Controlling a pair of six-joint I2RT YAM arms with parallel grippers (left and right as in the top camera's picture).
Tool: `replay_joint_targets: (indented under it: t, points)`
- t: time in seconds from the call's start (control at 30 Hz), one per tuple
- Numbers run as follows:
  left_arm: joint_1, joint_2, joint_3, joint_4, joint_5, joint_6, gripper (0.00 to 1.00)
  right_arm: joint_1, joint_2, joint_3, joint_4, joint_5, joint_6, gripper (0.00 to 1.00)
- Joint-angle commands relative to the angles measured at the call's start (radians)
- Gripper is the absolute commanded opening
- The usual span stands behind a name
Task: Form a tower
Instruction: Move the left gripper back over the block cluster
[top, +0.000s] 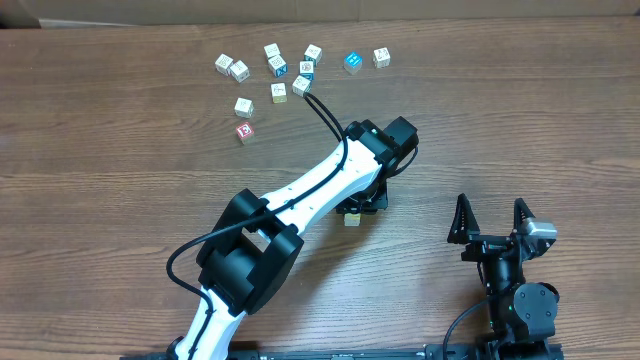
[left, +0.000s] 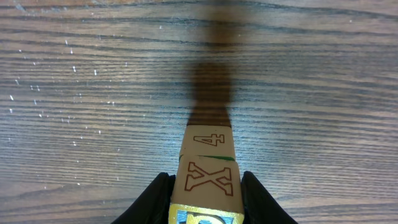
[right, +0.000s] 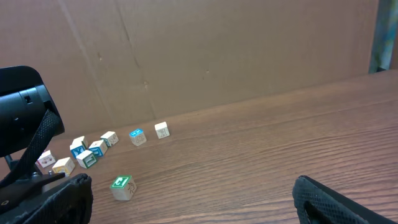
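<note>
The left gripper (left: 205, 196) pinches the tower (left: 208, 171) between its black fingers (left: 155, 199), near mid-table under the arm. The right gripper (top: 492, 222) rests well apart, jaws spread wide and empty. Loose cubes (top: 275, 72) lie scattered along the table's (top: 120, 180) far edge.

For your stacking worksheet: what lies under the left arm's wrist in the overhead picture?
Only the corner of a pale cube peeks out beneath the left pincer. The left wrist view shows stacked cubes between its fingers; the stack's full height is hidden.
</note>
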Motion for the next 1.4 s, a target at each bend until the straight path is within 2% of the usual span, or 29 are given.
replay_joint_targets:
  t: [0.0,0.17,0.27,0.53,0.63,0.7,1.0,1.37]
  points:
    - [-0.005,-0.028,-0.013,0.001,0.006,-0.048,0.27,0.005,-0.009,-0.01,0.004,0.0,-0.005,1.0]
    - [-0.005,-0.028,-0.013,0.001,0.006,-0.05,0.28,0.005,-0.009,-0.01,0.004,0.0,-0.005,1.0]
    - [-0.005,-0.028,-0.013,0.002,0.005,-0.05,0.36,0.005,-0.009,-0.01,0.004,0.0,-0.005,1.0]
    - [-0.001,-0.028,-0.009,0.012,0.001,-0.045,0.46,0.005,-0.009,-0.01,0.004,0.0,-0.005,1.0]
    - [0.021,-0.029,0.009,0.035,0.002,-0.016,0.53,0.005,-0.009,-0.01,0.004,0.0,-0.005,1.0]
    - [0.047,-0.029,0.035,0.037,0.001,-0.012,0.54,0.005,-0.009,-0.01,0.004,0.0,-0.005,1.0]
    - [0.288,-0.029,0.136,0.05,-0.011,0.031,0.62,0.005,-0.009,-0.01,0.004,0.0,-0.005,1.0]
    - [0.662,-0.029,0.137,0.023,-0.014,0.199,0.61,0.005,-0.009,-0.01,0.004,0.0,-0.005,1.0]
